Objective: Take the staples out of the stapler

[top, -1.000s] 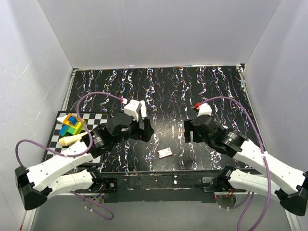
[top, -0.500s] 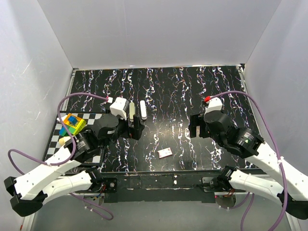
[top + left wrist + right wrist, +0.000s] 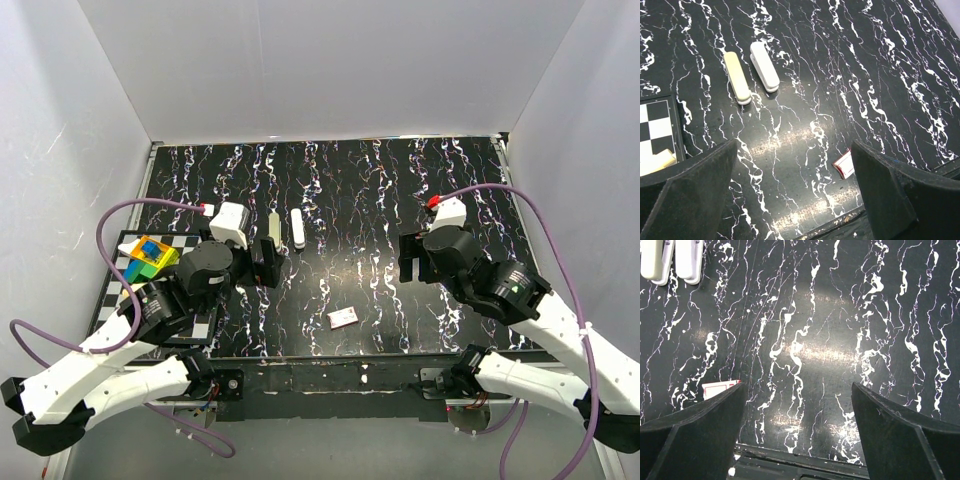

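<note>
- stapler lies on the counter, left of centre: a white piece with a beige piece just beside it, parallel and not touching. Looks set down side by side so each can be reached on its own.
- left gripper: jaws spread wide, nothing between them, hanging back over the near-left counter by the checkerboard. Probably parked to keep the parts in camera view.
- right gripper: jaws spread, empty, well apart from the stapler on the right side.
- red-and-white slip sits near the front edge between the arms. Can't tell if it's the staples, or whether the magazine is empty.
- vs a second ago: left gripper was over the stapler spot and hid the beige piece; now it has backed off and both are exposed. Right gripper has also pulled back rightward. Slip hasn't moved.
</note>
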`<state>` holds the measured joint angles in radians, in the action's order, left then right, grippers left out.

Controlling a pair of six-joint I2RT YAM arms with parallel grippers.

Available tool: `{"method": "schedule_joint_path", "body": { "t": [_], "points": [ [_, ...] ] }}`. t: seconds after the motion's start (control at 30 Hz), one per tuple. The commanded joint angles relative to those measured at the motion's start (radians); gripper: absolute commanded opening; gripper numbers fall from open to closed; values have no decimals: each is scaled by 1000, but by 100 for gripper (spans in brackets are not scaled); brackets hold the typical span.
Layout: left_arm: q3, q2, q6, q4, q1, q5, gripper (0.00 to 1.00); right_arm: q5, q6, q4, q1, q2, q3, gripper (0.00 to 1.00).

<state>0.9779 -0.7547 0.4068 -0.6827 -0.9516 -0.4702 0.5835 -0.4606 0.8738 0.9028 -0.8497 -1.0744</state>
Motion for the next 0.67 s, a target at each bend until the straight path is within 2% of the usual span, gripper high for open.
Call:
{"method": "schedule_joint_path", "body": {
  "t": [0.0, 0.2, 0.43, 0.5, 0.63],
  "points": [
    [48, 5, 12, -35, -4, -70, 98, 42, 13, 1, -5, 14, -52, 93],
    [35, 14, -14, 6, -4, -143, 98, 59, 26, 5, -5, 18, -67, 94],
    [31, 15, -71, 46, -4, -139, 98, 73, 51, -9, -5, 17, -88, 94],
    [38, 12, -80, 46, -4, -139, 98, 8, 106, -25, -4, 18, -94, 94],
    [41, 9, -91, 57, -4, -133, 98, 102, 59, 11, -4, -31, -139, 95]
  ]
}}
